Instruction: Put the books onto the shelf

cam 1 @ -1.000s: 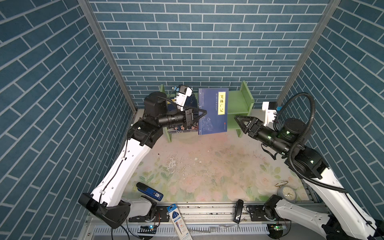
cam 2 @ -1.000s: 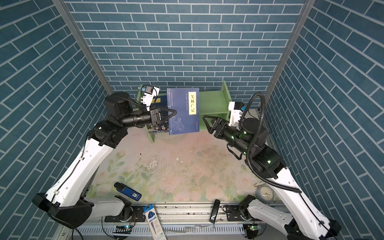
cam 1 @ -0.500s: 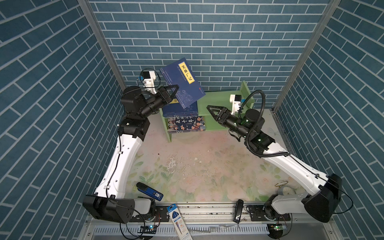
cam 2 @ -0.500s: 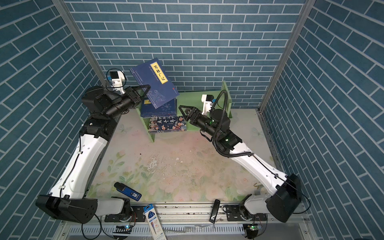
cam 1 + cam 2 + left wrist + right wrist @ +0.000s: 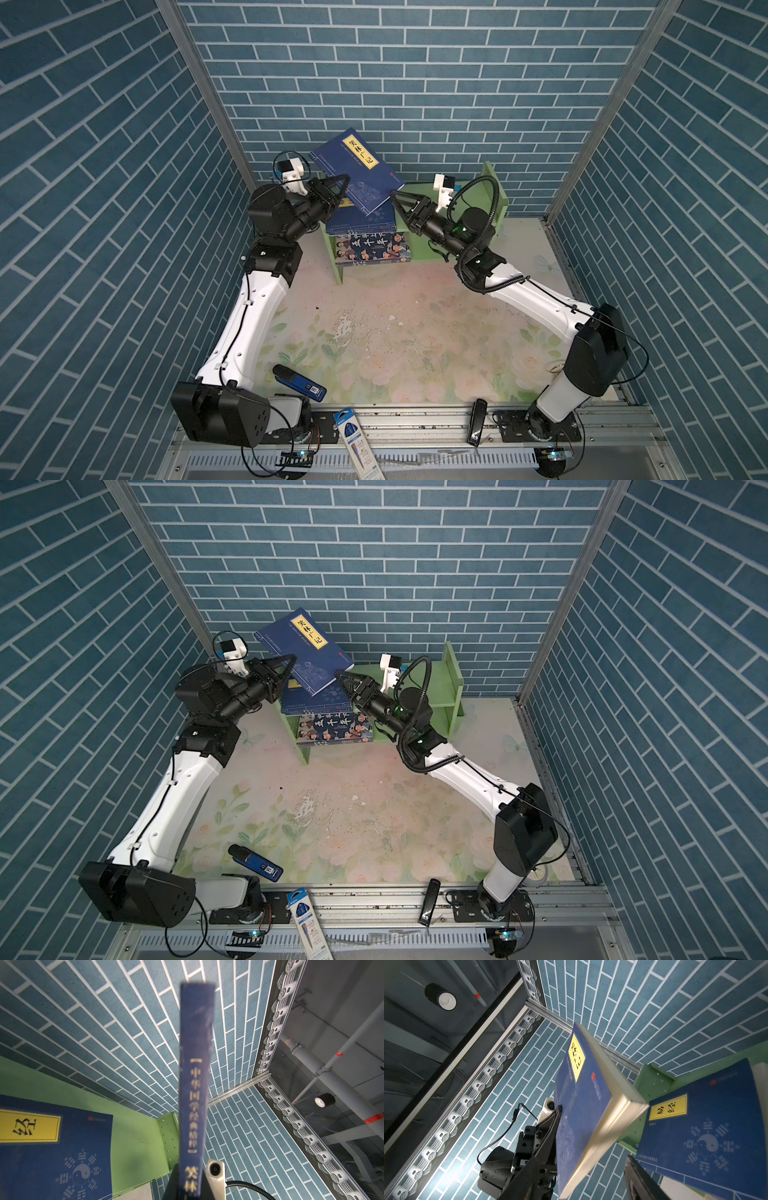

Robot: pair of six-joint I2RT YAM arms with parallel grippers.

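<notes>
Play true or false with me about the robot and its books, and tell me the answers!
1. The left gripper holds a navy book up in the air. True.
2. The right gripper is squeezing a book. False: it is open and holds nothing.
3. The cartoon book lies on the lower tier of the shelf. True.
4. The small blue device sits on the shelf. False: it lies on the table.

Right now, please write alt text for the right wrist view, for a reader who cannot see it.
The left pincer clamps a blue book with a yellow label, holding it tilted in the air before a blue brick wall. Beyond it, a second blue book lies flat on the green shelf.
</notes>
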